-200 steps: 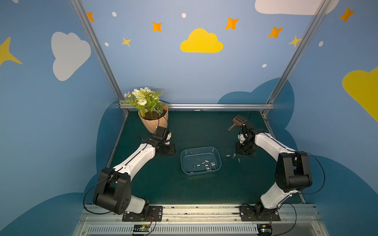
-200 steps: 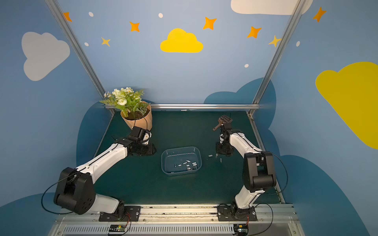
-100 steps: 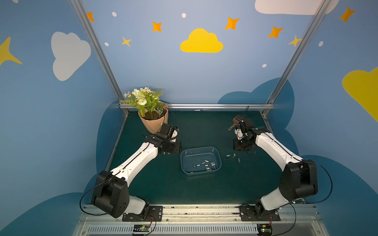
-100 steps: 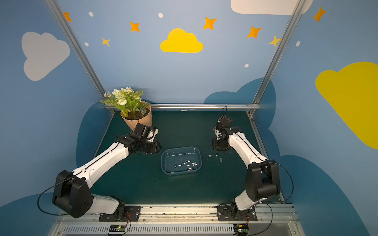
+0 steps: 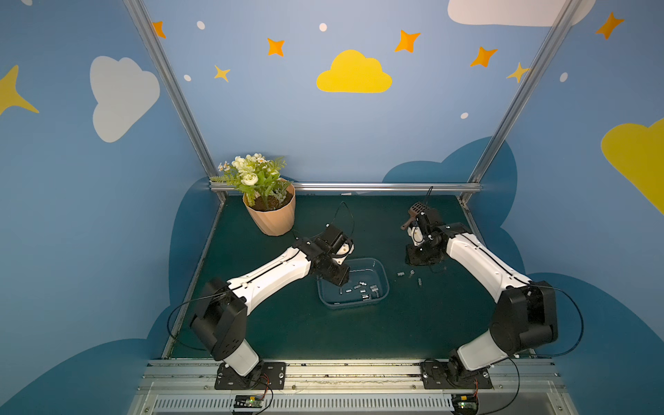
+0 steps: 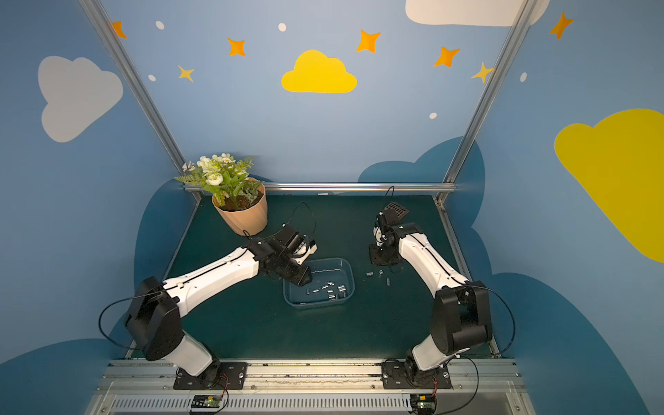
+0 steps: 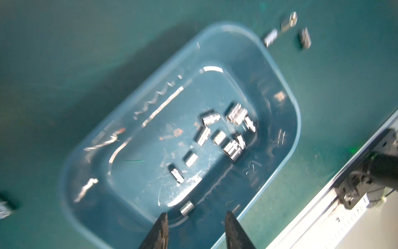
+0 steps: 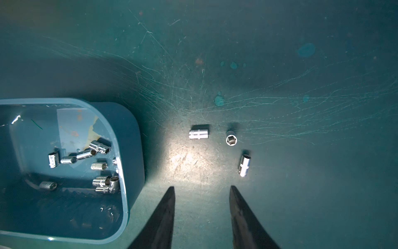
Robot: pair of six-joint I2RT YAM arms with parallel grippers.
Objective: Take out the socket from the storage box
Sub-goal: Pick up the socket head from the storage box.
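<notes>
Left claw [image 7: 197, 214] hangs released and empty over the storage box [image 8: 133, 151], mid-table; sockets [image 7: 217, 133] lie inside, the nearest socket [image 7: 187, 208] just by its tips. Reaching step, I'd say. Next: drop, straddle, pinch. Right claw [image 8: 202, 187] released too, beside the box.

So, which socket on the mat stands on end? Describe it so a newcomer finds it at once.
Find the blue storage box on the green mat; three loose sockets sit on the mat beside it, towards the right arm. The middle one stands on end with its hexagonal opening facing up, while its two neighbours lie on their sides.
</notes>
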